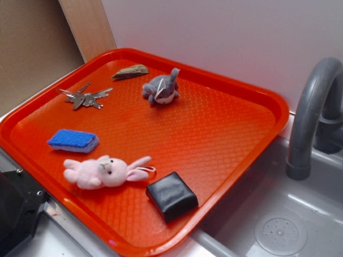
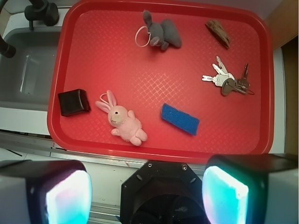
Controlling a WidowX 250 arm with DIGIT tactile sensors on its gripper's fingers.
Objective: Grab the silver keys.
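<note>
Red tray point(image 1: 257, 134) is being occupied by the silver keys point(image 1: 84, 97), several flat grey blades being fanned from one ring; gripper point(image 2: 147, 196) is being held wide apart.

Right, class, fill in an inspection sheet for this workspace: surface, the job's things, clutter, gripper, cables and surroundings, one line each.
Surface: red tray with a textured floor, lying flat beside a sink.
Job's things: silver keys fanned out near the tray's far left rim, untouched.
Clutter: brown wedge-shaped chip just beyond the keys; grey plush toy; blue sponge; pink plush bunny; black square pad. All lie apart from one another.
Gripper: gripper open, off the tray's near edge, holding nothing.
Cables: nothing seen.
Surroundings: grey sink with a grey faucet, white wall behind, wooden board at the far left.
</note>
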